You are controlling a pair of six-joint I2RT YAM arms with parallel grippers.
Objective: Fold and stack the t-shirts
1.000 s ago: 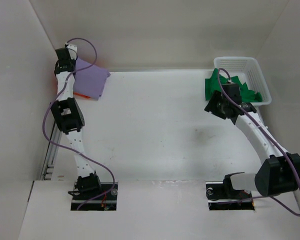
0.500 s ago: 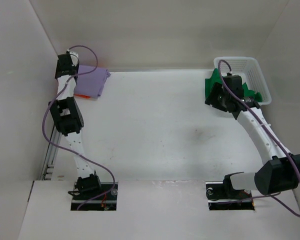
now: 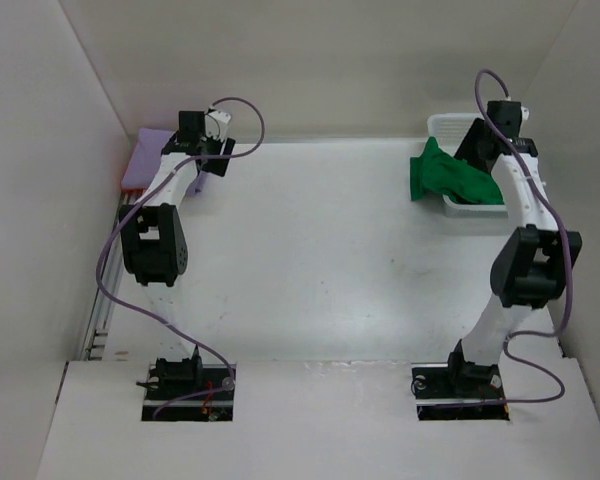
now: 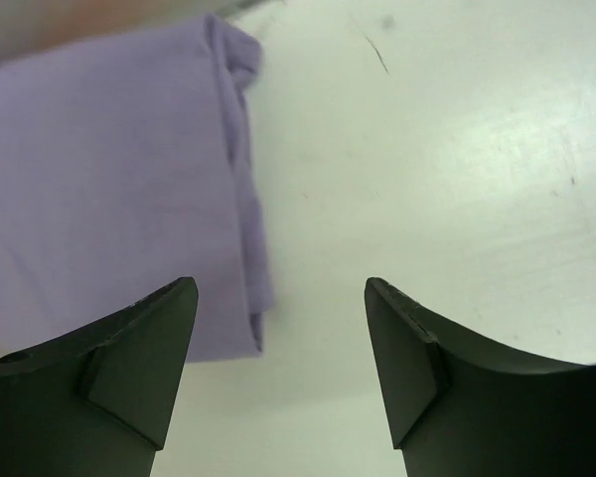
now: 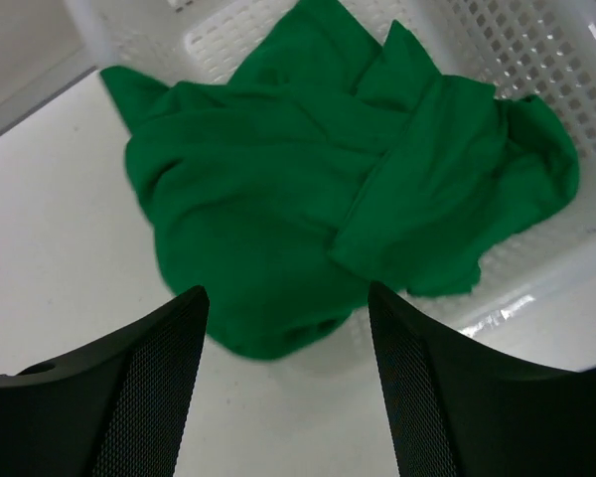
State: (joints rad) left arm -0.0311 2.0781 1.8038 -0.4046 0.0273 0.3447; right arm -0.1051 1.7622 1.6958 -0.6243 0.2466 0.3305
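Hovering left gripper over the white table, fingers spread, nothing between them. Folded lavender t-shirt lies flat just beside and partly under my left finger, at the far left corner by the wall. A thin orange sliver shows at its left edge; I cannot tell more of it.

Right gripper hangs above the green t-shirt, fingers released, not touching the cloth. That shirt is crumpled, half in the white lattice basket, half spilled over its rim onto the table.
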